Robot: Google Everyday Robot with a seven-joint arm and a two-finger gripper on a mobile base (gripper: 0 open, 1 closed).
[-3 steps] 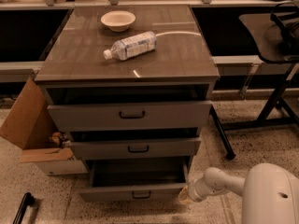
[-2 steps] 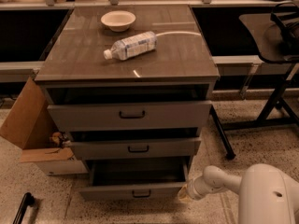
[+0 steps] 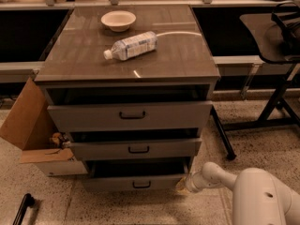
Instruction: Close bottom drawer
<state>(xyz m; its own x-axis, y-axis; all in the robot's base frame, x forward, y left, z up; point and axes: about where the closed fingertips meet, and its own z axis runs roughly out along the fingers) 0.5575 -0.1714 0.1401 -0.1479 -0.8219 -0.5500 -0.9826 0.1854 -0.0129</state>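
The bottom drawer is the lowest of three grey-brown drawers in the cabinet. Its slim front carries a small black bar handle. It stands pulled out a short way, with a dark gap above its front. My gripper sits at the drawer's right front corner, low near the floor, at the end of my white arm. It touches or nearly touches the drawer front's right end.
The middle drawer and top drawer also stand slightly out. A plastic bottle and white bowl lie on the cabinet top. An open cardboard box sits at the left. A black chair base is at the right.
The bottom drawer has slid further in, its front now closer to the cabinet. My gripper has followed it toward the cabinet.
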